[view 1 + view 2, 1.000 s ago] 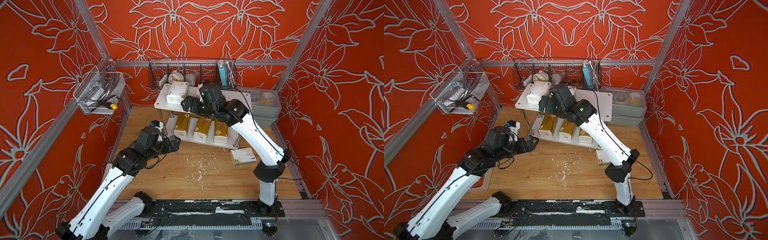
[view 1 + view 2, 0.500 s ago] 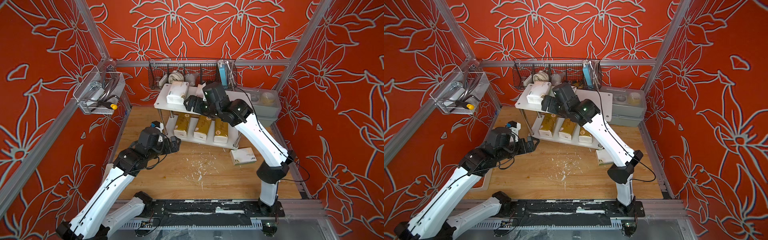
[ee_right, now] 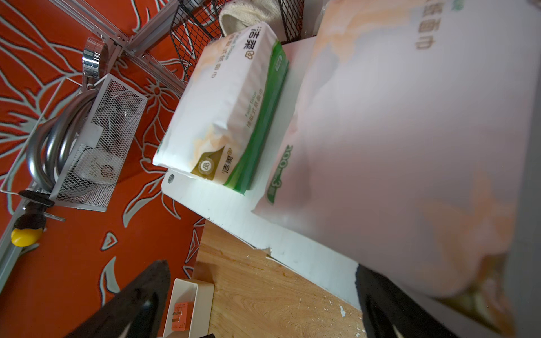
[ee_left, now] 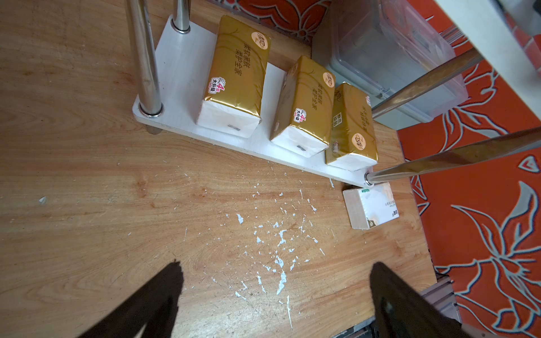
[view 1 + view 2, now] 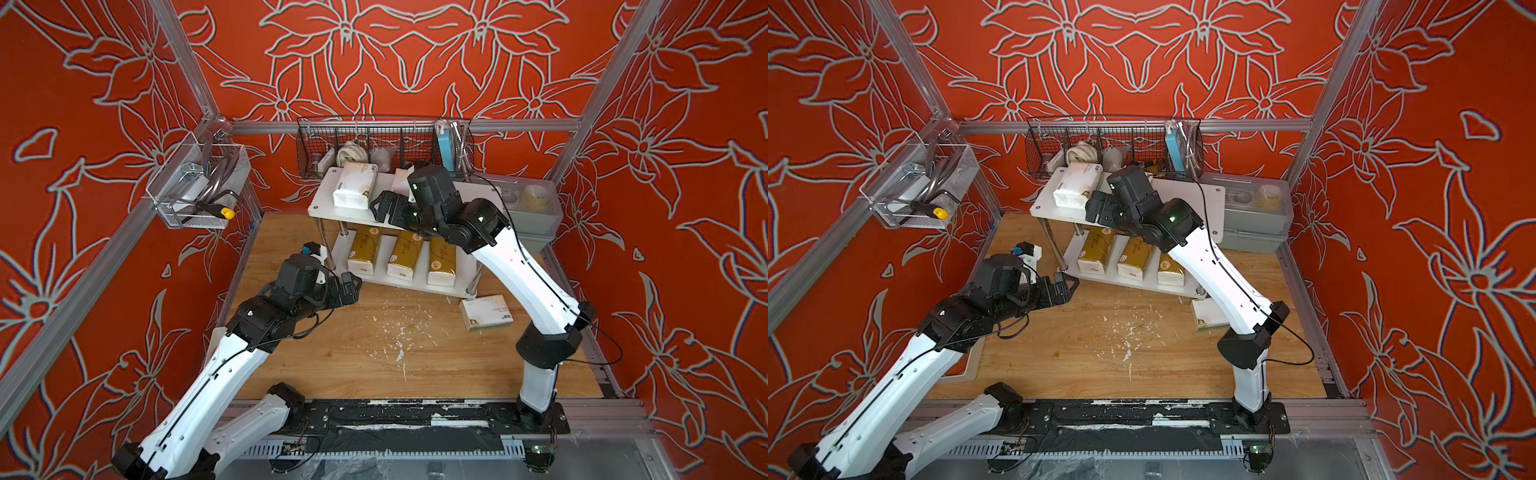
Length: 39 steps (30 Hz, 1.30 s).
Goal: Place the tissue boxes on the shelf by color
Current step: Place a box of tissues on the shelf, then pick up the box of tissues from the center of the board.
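right gripper [image 5: 376,208] edged right over white shelf [image 5: 322,205] board — jaws wide, empty | left gripper [image 5: 353,286] wide, empty, mid-frame | glossy gold packs [image 5: 405,253] below

Orange-red walls [image 5: 415,62] patterned with grey-outlined flowers are closing in a small booth on three sides, aluminium rails [image 5: 519,124] running along their joins. The pale wooden floor [image 5: 353,365] is showing a scatter of white flecks [image 5: 399,332]. A black wire basket [image 5: 374,141] is hanging on the back wall, a clear tray [image 5: 195,195] on the left wall, and a grey lidded bin [image 5: 536,216] is sitting in the far corner.
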Tool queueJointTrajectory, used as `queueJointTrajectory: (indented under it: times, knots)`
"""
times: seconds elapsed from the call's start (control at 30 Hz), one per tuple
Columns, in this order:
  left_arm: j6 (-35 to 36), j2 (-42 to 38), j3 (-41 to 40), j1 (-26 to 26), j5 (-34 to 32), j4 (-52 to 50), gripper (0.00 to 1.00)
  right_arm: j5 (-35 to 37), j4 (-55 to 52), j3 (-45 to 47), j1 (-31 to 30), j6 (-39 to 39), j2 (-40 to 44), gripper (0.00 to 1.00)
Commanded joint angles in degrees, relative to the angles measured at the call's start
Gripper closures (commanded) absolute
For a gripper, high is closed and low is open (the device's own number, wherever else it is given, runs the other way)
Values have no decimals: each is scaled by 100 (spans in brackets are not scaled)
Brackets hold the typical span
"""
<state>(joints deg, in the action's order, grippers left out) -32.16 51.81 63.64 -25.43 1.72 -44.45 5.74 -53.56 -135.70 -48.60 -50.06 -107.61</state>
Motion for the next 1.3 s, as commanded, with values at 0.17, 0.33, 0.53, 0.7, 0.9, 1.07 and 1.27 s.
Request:
queueJointTrajectory:
  times: [0.17, 0.33, 0.53, 0.7, 0.9, 1.07, 1.27]
  knots:
    - [6, -57, -53, 38, 75, 120, 1, 151, 91, 193, 65, 101, 291, 1]
    - [0, -57, -54, 38, 81, 129, 1, 110, 124, 260, 68, 104, 365, 1]
    - [41, -68, -1, 38, 127, 107, 1, -362, 319, 694, 52, 36, 792, 1]
    - [79, -106, 61, 38, 290, 24, 1, -310, 459, 1951, 42, 149, 1991, 1]
    - [104, -221, 70, 38, 473, -59, 1, 511, 70, 3913, 116, 60, 3942, 1]
    - [81, -312, -16, 38, 577, -99, 1, 1129, -840, 5334, 480, -516, 5466, 1]
    - [59, -294, -71, 38, 704, -90, 1, 1938, -1920, 6547, 746, -1433, 6580, 1]
